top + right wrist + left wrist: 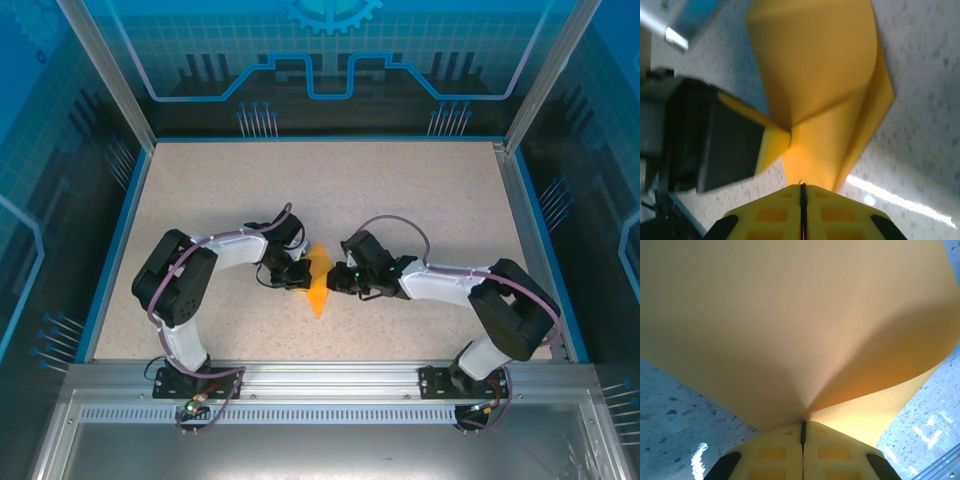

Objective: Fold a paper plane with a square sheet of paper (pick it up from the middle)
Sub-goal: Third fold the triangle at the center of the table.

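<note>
Centre frame: right jaws hover empty as left jaws pinch the paper [317, 295], seemingly folded over once; plane shaping lies ahead.

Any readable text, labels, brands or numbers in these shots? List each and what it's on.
None readable. The orange-yellow paper is blank, the tabletop is plain speckle, and the back panel carries only a gear-and-line graphic, no letters.

I'm looking at a speckled beige desk [400, 200] with a blue rim. One thing is on it: the orange-yellow paper [318, 295], close to the centre and midway between the side edges, partly folded, its upper layer curling off the surface.
</note>
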Robot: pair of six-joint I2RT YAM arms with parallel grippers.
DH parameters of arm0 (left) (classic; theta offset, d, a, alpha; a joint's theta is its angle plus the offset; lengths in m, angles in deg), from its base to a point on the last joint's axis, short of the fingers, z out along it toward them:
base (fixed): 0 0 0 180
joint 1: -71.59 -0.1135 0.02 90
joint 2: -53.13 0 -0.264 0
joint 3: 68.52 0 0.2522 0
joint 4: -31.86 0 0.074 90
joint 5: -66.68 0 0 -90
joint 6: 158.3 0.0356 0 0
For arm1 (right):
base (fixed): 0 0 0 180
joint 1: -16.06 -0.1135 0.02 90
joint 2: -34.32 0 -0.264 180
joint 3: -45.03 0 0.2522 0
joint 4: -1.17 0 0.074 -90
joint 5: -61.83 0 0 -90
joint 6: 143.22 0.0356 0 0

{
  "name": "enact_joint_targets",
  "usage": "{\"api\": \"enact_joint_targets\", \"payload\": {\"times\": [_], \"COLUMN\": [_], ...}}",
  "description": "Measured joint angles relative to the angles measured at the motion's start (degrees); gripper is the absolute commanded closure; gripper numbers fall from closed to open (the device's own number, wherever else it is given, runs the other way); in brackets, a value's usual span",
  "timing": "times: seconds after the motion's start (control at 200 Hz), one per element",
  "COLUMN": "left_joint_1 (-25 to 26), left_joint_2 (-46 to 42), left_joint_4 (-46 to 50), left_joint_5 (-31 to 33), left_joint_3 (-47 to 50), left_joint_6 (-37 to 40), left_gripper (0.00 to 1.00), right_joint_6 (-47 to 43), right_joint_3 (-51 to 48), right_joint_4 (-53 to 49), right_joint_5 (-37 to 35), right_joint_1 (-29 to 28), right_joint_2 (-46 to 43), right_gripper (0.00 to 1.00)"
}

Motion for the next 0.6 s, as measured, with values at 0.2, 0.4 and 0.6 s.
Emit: {"api": "enact_joint_targets", "payload": {"times": [0.2, 0.4, 0.6], "left_joint_1": [0.35, 0.48, 0.55], "left_joint_2": [0.0, 0.0, 0.0], "left_joint_4": [0.13, 0.15, 0.13], "left_joint_5": [0.74, 1.03, 1.07], "left_joint_3": [-0.11, -0.13, -0.11], "left_joint_6": [0.13, 0.13, 0.13], "left_gripper": [0.94, 0.94, 0.94], "right_joint_6": [-1.18, -1.38, -1.38], "right_joint_3": [3.58, 5.01, 5.33], "right_joint_4": [1.55, 2.6, 1.99], "right_joint_5": [1.57, 2.89, 2.8], "right_joint_1": [2.16, 2.14, 2.14], "right_joint_2": [5.92, 9.14, 9.99], "right_gripper": [0.91, 0.91, 0.91]}}
